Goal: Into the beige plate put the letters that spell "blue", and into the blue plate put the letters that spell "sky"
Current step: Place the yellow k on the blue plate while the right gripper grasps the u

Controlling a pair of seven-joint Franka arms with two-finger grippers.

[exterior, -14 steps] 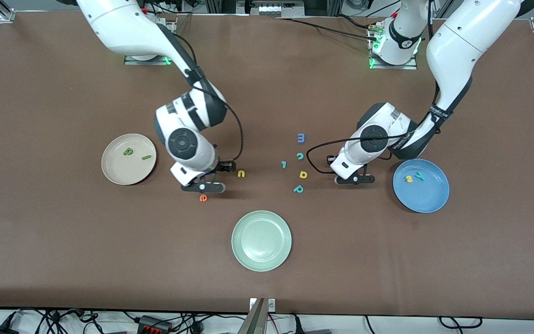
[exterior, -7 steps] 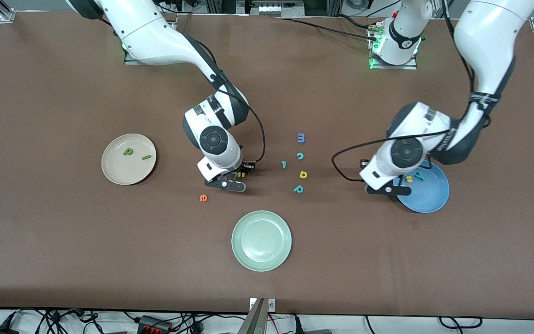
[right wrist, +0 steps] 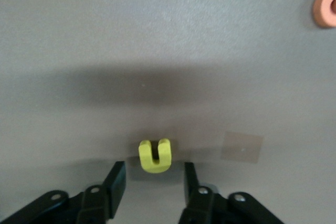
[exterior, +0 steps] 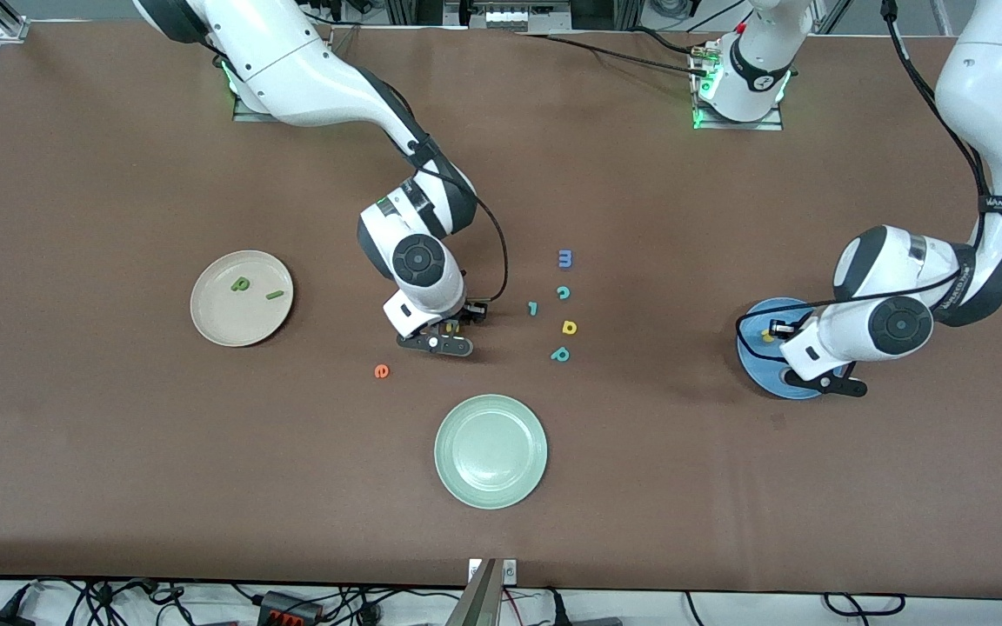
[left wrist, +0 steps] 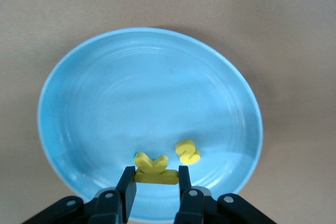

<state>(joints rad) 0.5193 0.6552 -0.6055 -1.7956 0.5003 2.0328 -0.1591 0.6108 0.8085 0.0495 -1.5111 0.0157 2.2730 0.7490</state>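
Observation:
My left gripper [left wrist: 155,182] is shut on the yellow k [left wrist: 156,170] and hangs over the blue plate [left wrist: 131,87]. The yellow s [left wrist: 187,151] lies in that plate, and a teal letter [left wrist: 136,155] peeks out under the k. My right gripper [right wrist: 154,182] stands open, low over the table, its fingers on either side of the yellow u [right wrist: 155,156] without touching it. The orange e [exterior: 382,371] lies on the table nearby. The beige plate [exterior: 223,317] holds the green b [exterior: 240,283] and l [exterior: 275,296].
A pale green plate [exterior: 490,451] sits near the front edge. Between the arms lie loose letters: a blue m [exterior: 565,258], a teal c [exterior: 563,293], another small teal letter [exterior: 533,308], a yellow letter [exterior: 569,327] and a teal p [exterior: 560,354].
The left arm has swung from the middle of the table to over the blue plate with the k. The right gripper moved from beside the e to the u, and its fingers have narrowed.

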